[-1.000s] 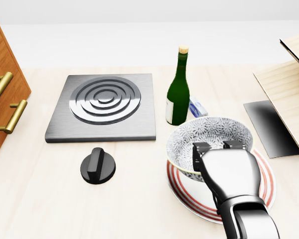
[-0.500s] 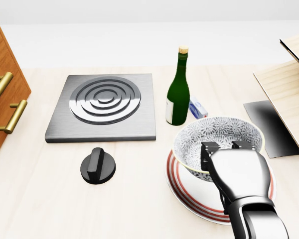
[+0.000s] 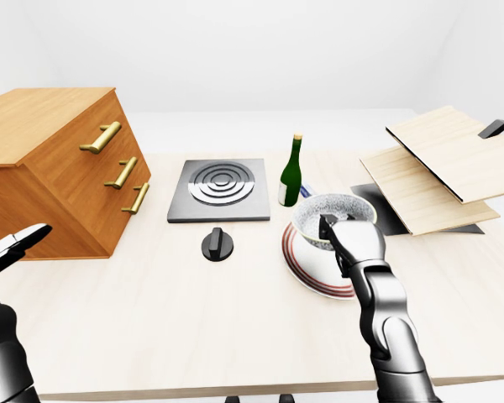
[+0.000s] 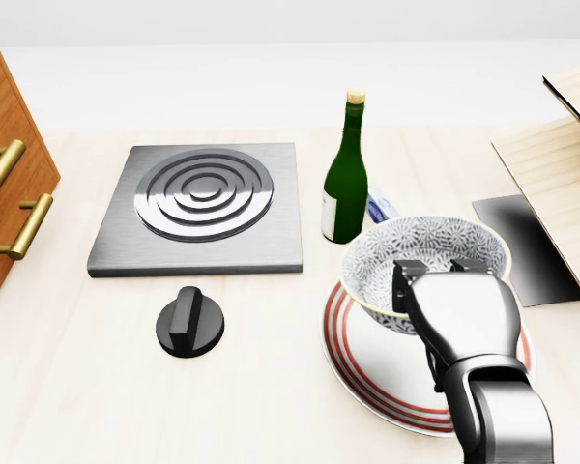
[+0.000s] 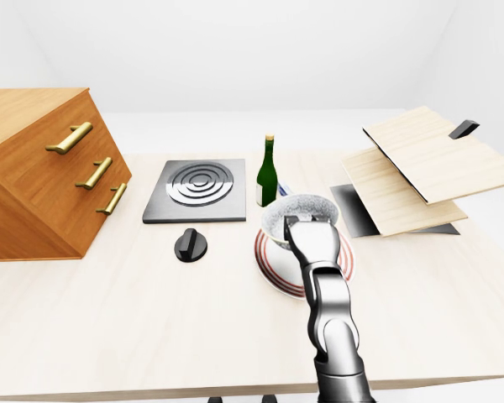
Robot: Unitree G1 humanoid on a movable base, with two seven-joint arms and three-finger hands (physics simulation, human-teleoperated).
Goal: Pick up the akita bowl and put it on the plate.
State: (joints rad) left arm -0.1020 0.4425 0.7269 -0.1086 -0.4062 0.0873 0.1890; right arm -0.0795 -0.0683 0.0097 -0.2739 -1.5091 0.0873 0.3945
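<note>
Since half a second earlier, the akita bowl and the right hand have been shifted slightly toward the top of the head view, and the bowl is now seen nearer the far edge of the red-ringed plate. On the pale wooden table, a wooden drawer cabinet is set at the left of the left-eye view and stacked wooden boards at the right. A square metal cooktop is placed between them. The bowl's lower rim is clasped by the right hand's fingers (whether its foot touches the plate cannot be told). A green wine bottle is stood upright just above the bowl, with a black knob below the cooktop and a small blue-and-white packet beside the bottle. The left hand is seen at the left-eye view's left edge; its grip cannot be told.
</note>
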